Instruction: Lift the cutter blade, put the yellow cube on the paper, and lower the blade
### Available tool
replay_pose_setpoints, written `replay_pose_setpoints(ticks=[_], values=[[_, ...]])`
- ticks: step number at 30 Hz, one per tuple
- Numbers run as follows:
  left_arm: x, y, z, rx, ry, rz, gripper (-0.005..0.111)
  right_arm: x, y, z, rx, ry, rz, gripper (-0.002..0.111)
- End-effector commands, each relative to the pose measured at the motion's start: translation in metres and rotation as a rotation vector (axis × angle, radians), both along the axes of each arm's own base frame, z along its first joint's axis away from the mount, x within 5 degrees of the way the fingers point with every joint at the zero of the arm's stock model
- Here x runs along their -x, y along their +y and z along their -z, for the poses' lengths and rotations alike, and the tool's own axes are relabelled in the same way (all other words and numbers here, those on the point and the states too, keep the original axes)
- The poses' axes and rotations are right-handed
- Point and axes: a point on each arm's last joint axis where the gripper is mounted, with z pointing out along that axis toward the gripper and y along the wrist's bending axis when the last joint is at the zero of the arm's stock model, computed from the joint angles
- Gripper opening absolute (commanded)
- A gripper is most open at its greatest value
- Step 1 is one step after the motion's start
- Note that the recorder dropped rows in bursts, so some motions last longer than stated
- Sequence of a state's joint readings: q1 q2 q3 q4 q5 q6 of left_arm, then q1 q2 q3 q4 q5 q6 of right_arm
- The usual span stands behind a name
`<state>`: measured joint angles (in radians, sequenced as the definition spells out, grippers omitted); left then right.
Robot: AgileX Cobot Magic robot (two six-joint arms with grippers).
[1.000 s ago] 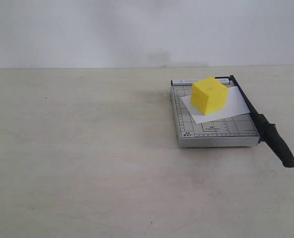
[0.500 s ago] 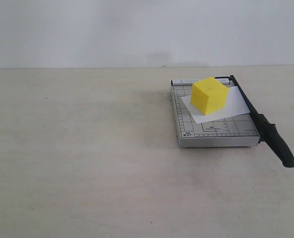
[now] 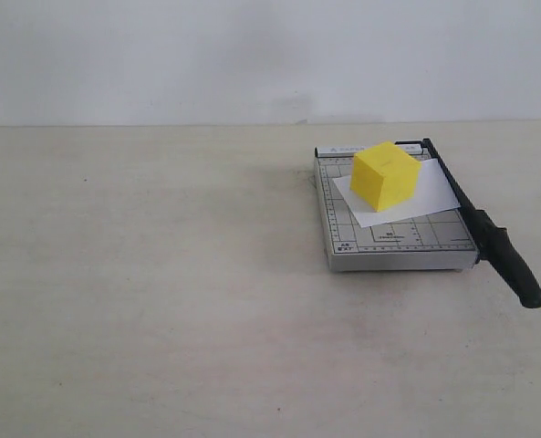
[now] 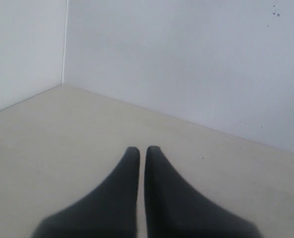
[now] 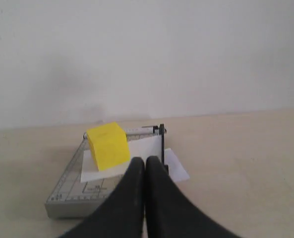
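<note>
The yellow cube [image 3: 385, 175] rests on the white paper [image 3: 430, 198], which lies across the grey gridded trimmer base [image 3: 393, 245]. The black cutter blade [image 3: 461, 201] lies flat along the base's right edge, its thick handle [image 3: 514, 267] jutting toward the front. Neither arm shows in the exterior view. In the right wrist view my right gripper [image 5: 145, 161] is shut and empty, held back from the trimmer, with the cube [image 5: 107, 146], the paper [image 5: 151, 148] and the blade's hinge end [image 5: 162, 141] beyond it. My left gripper [image 4: 139, 148] is shut, empty, over bare table.
The beige table [image 3: 161, 274] runs to a white wall [image 3: 252, 55] at the back. The left wrist view shows a wall corner [image 4: 66, 44] and only table surface.
</note>
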<state>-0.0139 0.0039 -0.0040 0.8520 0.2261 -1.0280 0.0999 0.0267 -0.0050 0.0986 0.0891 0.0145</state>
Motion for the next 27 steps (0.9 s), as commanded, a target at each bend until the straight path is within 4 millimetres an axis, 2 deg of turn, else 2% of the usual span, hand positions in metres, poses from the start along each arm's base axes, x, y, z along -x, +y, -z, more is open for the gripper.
replay_pose_setpoints(ticks=[1, 4, 11, 15, 20, 24, 27], values=[[0.0, -0.001, 0.001, -0.005, 0.002, 0.009, 0.004, 0.001, 0.0, 0.012, 0.057, 0.107, -0.01, 0.0], [0.0, -0.001, 0.002, 0.001, 0.005, 0.009, 0.004, 0.004, 0.001, 0.024, 0.072, 0.25, -0.023, 0.0], [0.0, -0.004, 0.006, -0.055, 0.064, 0.053, 0.004, 0.003, -0.006, 0.023, 0.067, 0.238, 0.092, 0.0], [0.0, -0.007, 0.008, -0.079, 0.086, 0.083, 0.004, 0.002, -0.011, 0.017, 0.081, 0.168, 0.18, 0.0], [0.0, -0.012, 0.011, -0.142, 0.118, 0.155, 0.004, 0.0, -0.013, 0.003, 0.211, 0.013, 0.207, 0.0], [0.0, -0.015, 0.011, -0.146, 0.124, 0.186, 0.004, 0.003, -0.014, 0.021, 0.203, 0.222, 0.197, 0.0], [0.0, -0.015, 0.011, -0.144, 0.124, 0.186, 0.004, 0.003, -0.014, 0.023, 0.308, 0.242, 0.183, 0.0]])
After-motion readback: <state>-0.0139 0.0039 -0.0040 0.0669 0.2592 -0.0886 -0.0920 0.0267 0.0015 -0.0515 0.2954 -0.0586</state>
